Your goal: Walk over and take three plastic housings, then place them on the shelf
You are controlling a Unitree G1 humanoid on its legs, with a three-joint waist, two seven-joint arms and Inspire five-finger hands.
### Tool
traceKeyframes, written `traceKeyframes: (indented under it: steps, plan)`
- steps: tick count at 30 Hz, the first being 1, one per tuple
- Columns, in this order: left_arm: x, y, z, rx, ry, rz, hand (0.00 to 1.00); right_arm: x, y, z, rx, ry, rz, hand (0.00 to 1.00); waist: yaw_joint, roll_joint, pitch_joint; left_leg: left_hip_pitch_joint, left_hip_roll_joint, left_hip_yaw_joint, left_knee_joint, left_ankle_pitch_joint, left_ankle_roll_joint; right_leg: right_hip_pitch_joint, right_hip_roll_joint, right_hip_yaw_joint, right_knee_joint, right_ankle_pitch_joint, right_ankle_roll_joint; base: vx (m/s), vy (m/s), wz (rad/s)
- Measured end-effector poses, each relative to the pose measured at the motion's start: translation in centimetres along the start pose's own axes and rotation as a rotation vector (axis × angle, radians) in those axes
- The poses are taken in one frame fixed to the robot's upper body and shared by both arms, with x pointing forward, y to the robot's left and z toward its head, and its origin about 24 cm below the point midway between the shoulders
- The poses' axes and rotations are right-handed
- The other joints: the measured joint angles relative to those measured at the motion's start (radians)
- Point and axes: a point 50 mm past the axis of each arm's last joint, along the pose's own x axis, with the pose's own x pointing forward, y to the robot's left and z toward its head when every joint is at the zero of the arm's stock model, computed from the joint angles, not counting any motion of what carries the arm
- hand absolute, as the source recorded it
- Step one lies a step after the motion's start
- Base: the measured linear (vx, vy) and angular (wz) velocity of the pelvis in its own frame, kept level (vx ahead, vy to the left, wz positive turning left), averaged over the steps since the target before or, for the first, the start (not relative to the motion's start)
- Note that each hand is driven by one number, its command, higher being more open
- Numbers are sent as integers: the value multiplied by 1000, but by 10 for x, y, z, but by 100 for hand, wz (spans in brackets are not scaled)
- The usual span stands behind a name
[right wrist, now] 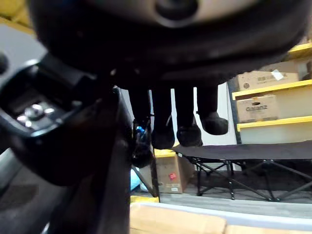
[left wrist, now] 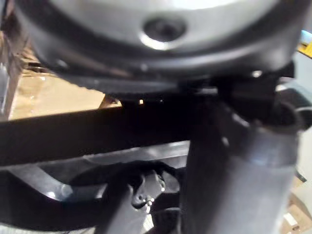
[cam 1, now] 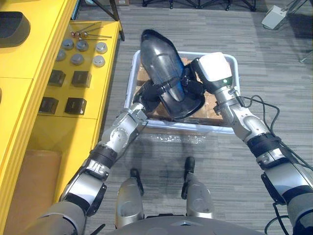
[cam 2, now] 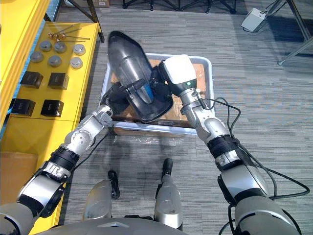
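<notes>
Housing held in the air, black and glossy, tilted above the bin, so you're in the pick-up step. Starting at your left, the yellow shelf carries round metal parts and black blocks. Next, your left hand sits at the housing's left edge; I can't tell how its fingers lie. On the far side your right hand holds the shell, fingers closed on its right edge. Next move, as I judge it: have the left hand hold the housing, open the right, clear the bin rim, then swing left toward the shelf.
</notes>
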Motion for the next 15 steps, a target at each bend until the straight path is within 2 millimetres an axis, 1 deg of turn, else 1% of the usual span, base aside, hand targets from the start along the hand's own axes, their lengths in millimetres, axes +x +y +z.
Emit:
traceKeyframes:
  steps: [2,5,9,15]
  plan:
    - [0,1,-2,18,7,20,0,-1,1,0,2,1,2,0,3,0,0,3,0,3,0,0,0,1,0,4,0,1,0,-32,2,-4]
    - [1,4,-7,17,22,49,0,-8,5,2,19,13,10,0,0,0,0,10,0,5,-1,0,0,5,0,7,0,2,0,-11,1,-1]
    - [1,10,-16,-4,33,126,0,-12,4,11,62,1,-18,0,-6,1,0,16,3,15,-4,0,0,5,4,14,-5,7,-2,-17,-3,-7]
    - [1,9,-17,12,0,144,0,-15,7,17,117,39,-37,0,-3,2,-2,47,6,18,-29,5,-7,36,11,13,-30,13,-5,-3,-6,-2]
